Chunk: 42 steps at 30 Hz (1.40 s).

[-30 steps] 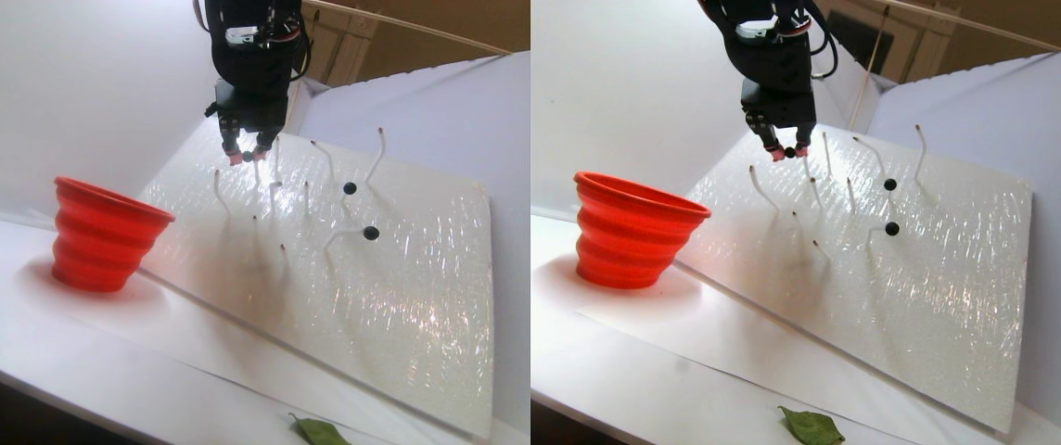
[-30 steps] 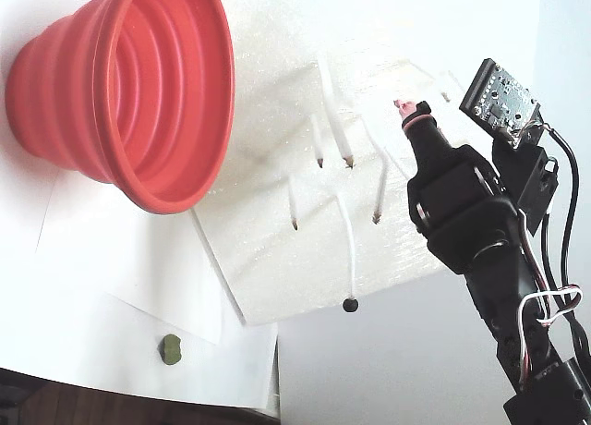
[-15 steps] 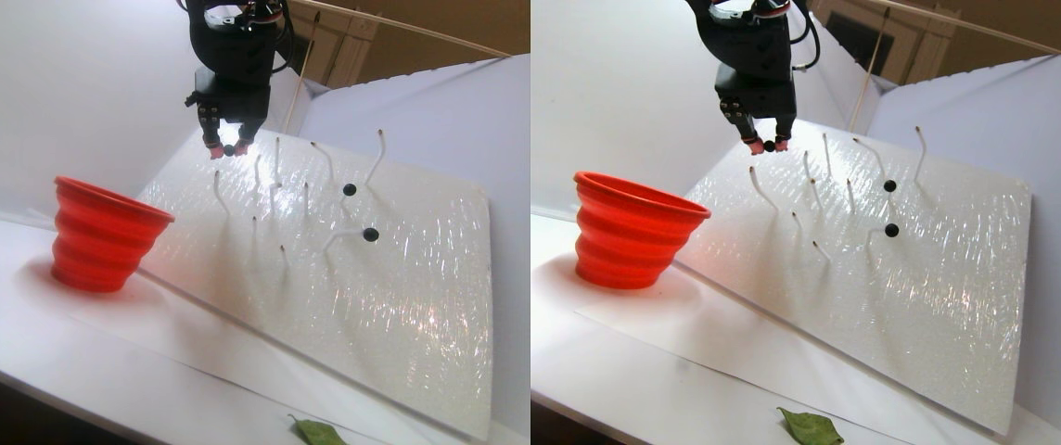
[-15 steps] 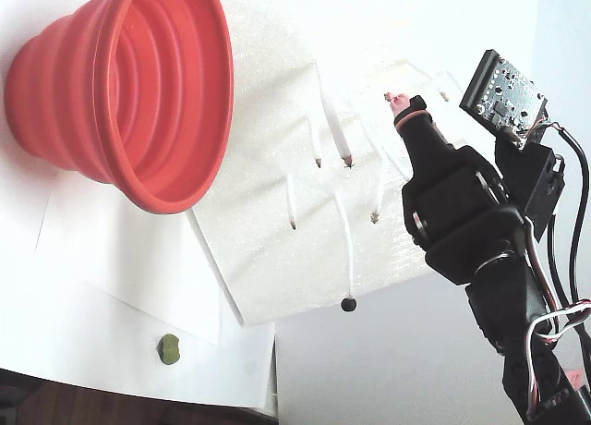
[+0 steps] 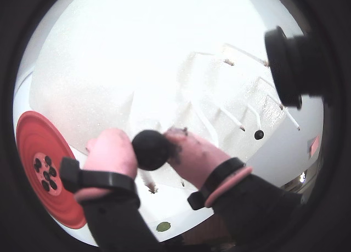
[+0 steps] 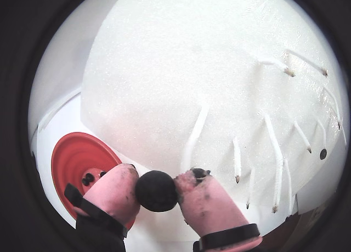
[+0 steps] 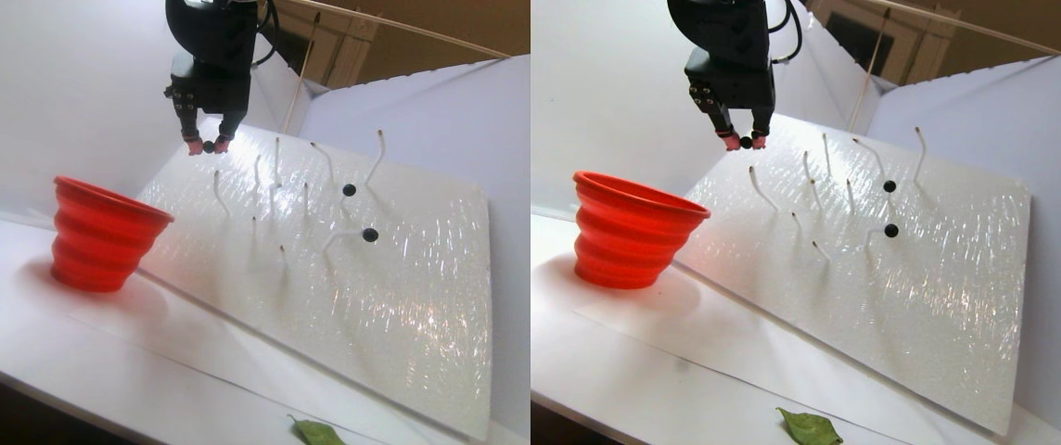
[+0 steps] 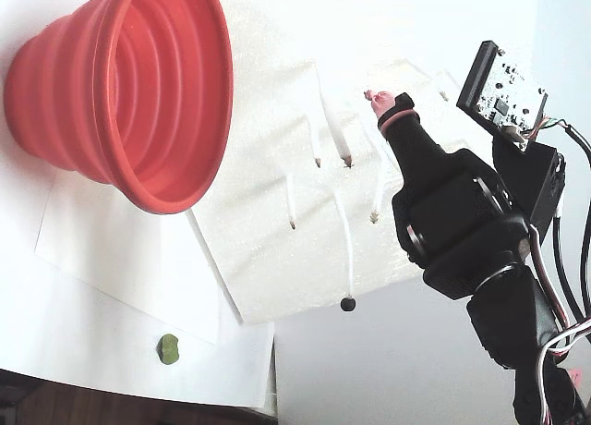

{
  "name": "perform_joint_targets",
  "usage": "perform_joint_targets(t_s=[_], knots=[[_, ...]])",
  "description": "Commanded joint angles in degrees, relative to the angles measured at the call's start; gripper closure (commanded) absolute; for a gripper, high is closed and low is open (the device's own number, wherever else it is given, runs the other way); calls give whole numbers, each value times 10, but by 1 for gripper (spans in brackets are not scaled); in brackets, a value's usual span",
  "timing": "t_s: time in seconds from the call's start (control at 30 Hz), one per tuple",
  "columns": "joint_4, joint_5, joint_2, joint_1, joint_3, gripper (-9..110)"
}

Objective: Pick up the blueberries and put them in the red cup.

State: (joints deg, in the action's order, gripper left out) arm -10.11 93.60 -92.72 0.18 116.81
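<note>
The fingers point(image 6: 156, 190) pinch one blueberry point(image 6: 156, 190) (round, no long axis). The cup point(image 6: 77, 164) stands upright at 9 o'clock, mouth up.

Red cup point(image 7: 102, 236) — smooth, matt, rubbery; white board point(image 7: 382, 306) — grainy, glinting foam; blueberry point(image 6: 156, 190) matt black.

Fixed view: red cup point(image 8: 111, 92) cut off by top edge, inside bottom hidden by its near wall. Arm cut by right and bottom edges; only one pink fingertip point(image 8: 379, 98) shows, held berry hidden behind it. Wrist views: cup point(image 5: 41, 170) partly behind the pink pads, rim mostly in plain view. Stereo pair: green leaf point(image 7: 319, 432) nearer than the cup clipped by bottom edge.
</note>
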Motion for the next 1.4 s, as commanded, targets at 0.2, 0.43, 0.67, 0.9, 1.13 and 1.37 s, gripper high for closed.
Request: perform_joint_targets(t_s=[0.2,0.43,0.67,0.9,1.13,1.37], knots=[[32,-38,-99,-19,6,89],[43,-66,-105,-42,18,89],[47,-89,-109,-65,33,89],[47,-112,-109,-79,43,89],[46,-127,-109,-83,52,87],[46,-133,-112,-74,62,84]])
